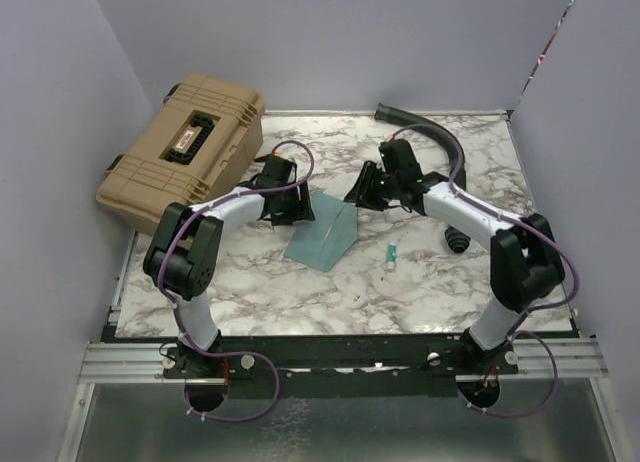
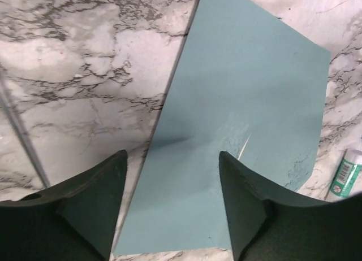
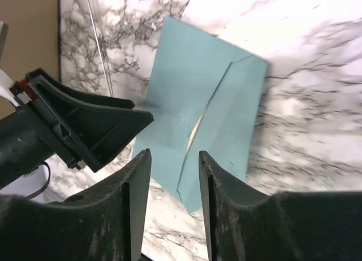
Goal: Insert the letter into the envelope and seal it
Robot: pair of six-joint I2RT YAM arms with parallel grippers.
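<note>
The teal envelope (image 1: 322,234) lies on the marble table between the two arms. Its pointed flap is folded over the body (image 3: 226,97), and a thin pale sliver shows along the flap's edge (image 3: 198,125). The letter is hidden from view. My left gripper (image 1: 295,210) hovers over the envelope's left end (image 2: 243,91), open (image 2: 172,155), with nothing between its fingers. My right gripper (image 1: 362,190) hangs above the envelope's far right corner, its jaws open (image 3: 174,152) with a narrower gap and nothing held. The left gripper's finger (image 3: 107,131) shows in the right wrist view.
A small white and green glue stick (image 1: 392,253) lies on the table right of the envelope (image 2: 346,173). A tan hard case (image 1: 185,147) stands at the back left. A black hose (image 1: 430,132) curves at the back right, and its near end sits by the right arm.
</note>
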